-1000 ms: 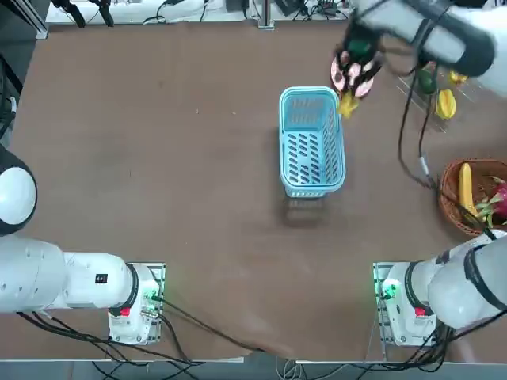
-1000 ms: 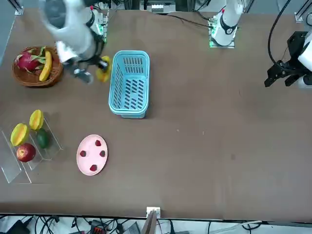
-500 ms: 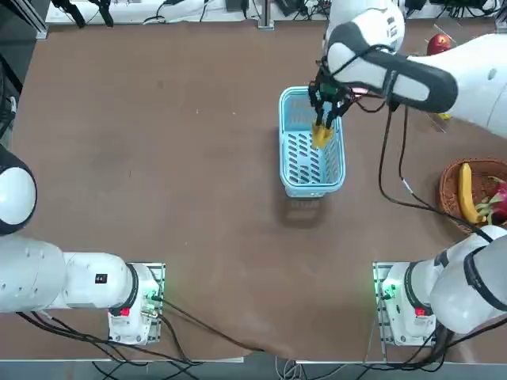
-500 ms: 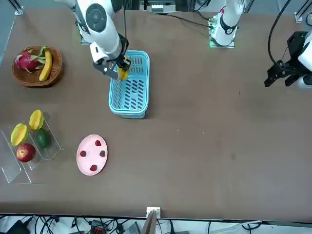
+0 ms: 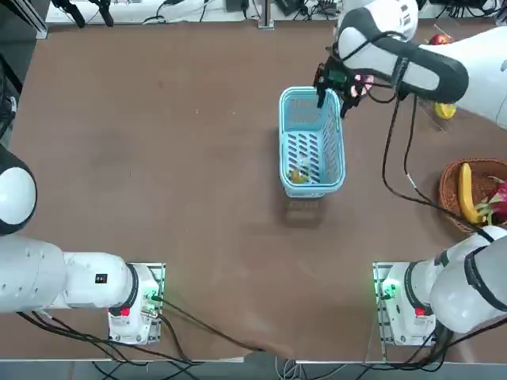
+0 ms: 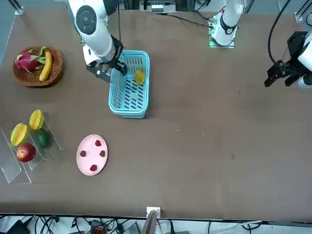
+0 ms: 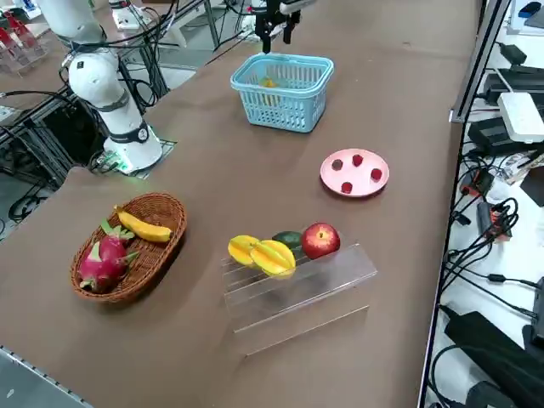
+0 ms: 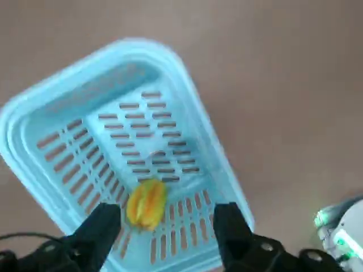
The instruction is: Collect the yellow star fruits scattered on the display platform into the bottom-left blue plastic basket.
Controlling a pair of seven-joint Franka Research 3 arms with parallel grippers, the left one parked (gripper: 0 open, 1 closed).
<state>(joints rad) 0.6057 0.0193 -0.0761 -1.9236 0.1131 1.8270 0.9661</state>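
Note:
One yellow star fruit [image 8: 146,204] lies loose on the slotted floor of the blue plastic basket [image 8: 136,45], toward the end nearest the robot. The same star fruit [image 5: 299,172] shows in the basket [image 5: 283,150] from overhead. My right gripper [image 5: 333,93] hangs open and empty above the basket's far right corner, fingers [image 8: 102,226] spread wide. Two more star fruits [image 6: 36,119] [image 6: 19,134] rest on the clear display platform [image 7: 297,289], well away from the gripper [image 6: 113,73].
A green fruit [image 6: 42,139] and a red apple [image 6: 26,152] share the platform. A pink plate [image 6: 91,154] with small red pieces lies between platform and basket. A brown woven basket [image 6: 36,66] holds a banana and a dragon fruit.
My right gripper carried a star fruit from beside the basket to above it, then opened. The fruit dropped into the basket and the gripper stayed above the far corner.

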